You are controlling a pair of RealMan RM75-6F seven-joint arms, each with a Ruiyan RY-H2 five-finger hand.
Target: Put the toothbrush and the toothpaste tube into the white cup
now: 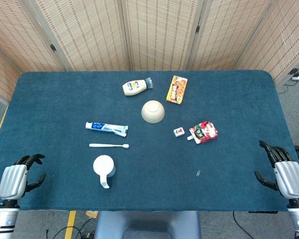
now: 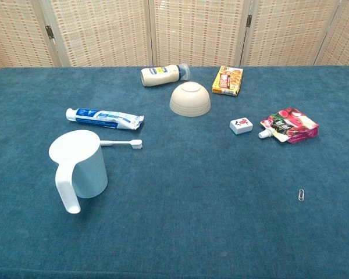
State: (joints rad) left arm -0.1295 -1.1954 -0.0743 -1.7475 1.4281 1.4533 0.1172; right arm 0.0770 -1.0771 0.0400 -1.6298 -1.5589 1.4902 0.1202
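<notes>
A white cup (image 1: 104, 167) (image 2: 79, 164) with a handle stands upside down on the blue table, left of centre near the front. Just behind it lies a white toothbrush (image 1: 108, 145) (image 2: 123, 142), flat and crosswise. Further back lies a blue-and-white toothpaste tube (image 1: 106, 128) (image 2: 104, 117), also crosswise. My left hand (image 1: 16, 179) hovers at the front left corner of the table, fingers apart and holding nothing. My right hand (image 1: 284, 172) hovers at the front right edge, fingers apart and empty. Both hands are far from the cup and show only in the head view.
An upturned beige bowl (image 1: 153, 111) (image 2: 190, 99) sits mid-table. Behind it lie a mayonnaise bottle (image 1: 137, 87) (image 2: 163, 75) and a yellow snack box (image 1: 177, 89) (image 2: 228, 80). To the right are a small white mahjong tile, a red pouch (image 1: 204, 131) (image 2: 289, 124) and a paperclip (image 1: 198, 173) (image 2: 301, 195).
</notes>
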